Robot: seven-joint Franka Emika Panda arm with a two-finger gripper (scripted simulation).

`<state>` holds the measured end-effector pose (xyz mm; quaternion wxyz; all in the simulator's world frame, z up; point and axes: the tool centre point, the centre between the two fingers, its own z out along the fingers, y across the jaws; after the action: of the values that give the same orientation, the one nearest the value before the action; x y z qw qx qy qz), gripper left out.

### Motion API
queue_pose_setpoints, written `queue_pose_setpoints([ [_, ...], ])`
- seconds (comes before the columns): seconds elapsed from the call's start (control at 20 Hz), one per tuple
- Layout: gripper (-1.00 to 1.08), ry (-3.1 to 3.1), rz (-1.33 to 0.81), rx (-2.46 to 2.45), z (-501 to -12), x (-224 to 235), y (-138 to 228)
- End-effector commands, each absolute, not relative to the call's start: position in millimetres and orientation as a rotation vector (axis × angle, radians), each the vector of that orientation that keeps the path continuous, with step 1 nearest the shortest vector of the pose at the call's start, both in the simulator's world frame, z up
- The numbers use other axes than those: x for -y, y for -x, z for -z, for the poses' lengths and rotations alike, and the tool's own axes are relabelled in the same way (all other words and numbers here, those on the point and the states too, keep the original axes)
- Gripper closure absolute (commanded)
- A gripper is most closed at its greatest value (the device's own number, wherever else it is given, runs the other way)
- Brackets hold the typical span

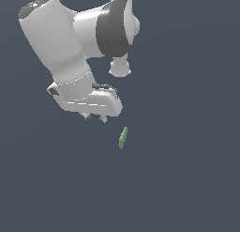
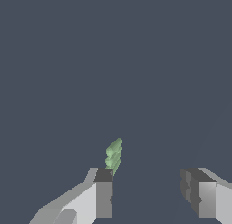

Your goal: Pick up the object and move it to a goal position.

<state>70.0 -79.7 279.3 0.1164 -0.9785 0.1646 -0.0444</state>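
Note:
The object (image 1: 123,137) is a small slender light-green bumpy piece lying on the dark grey floor. My white gripper (image 1: 95,117) hovers above the floor, up and toward the exterior view's left of the object, apart from it. In the wrist view the gripper (image 2: 147,191) is open and empty, its two fingers wide apart. The object (image 2: 113,156) shows just beyond one fingertip (image 2: 103,175), partly hidden by it, not between the fingers.
The arm's large white and grey links (image 1: 70,38) fill the upper part of the exterior view above the gripper. The floor (image 1: 187,179) is a plain dark grey surface.

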Motion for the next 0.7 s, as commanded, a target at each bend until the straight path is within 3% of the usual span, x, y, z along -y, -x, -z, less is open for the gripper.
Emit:
queue_pose_setpoints([
  [0.0, -0.20, 2.882, 0.048, -0.474, -239.5, 61.4, -70.6],
  [0.35, -0.20, 2.928, -0.116, -0.446, -160.7, 21.6, -63.2],
  [0.65, -0.20, 2.949, -0.179, -0.432, -130.2, 5.2, -57.2],
])
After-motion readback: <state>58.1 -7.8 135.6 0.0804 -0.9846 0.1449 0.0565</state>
